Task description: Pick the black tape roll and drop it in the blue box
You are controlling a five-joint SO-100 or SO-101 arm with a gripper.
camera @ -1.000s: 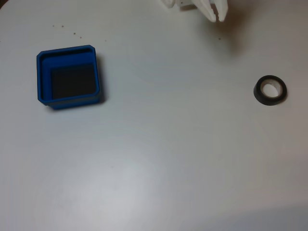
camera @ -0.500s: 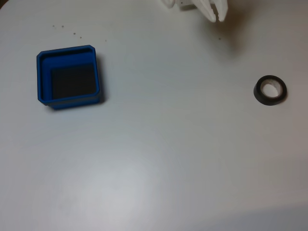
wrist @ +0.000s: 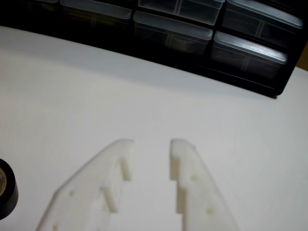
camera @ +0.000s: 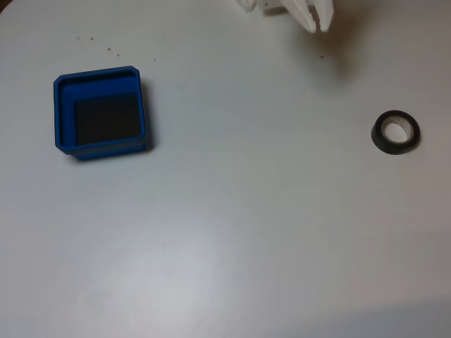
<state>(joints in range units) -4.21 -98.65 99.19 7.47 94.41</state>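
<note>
Black tape roll (camera: 395, 132) on bare table (camera: 246, 211)

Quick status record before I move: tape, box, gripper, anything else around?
tape roll: black tape roll flat on the white table, right side of the fixed view; at the left edge of the wrist view
box: blue box on the left of the fixed view, nothing inside, far from the roll
gripper: gripper open, holding nothing, at the top edge of the fixed view
background: drawer cabinet at the table's far edge in the wrist view
</note>
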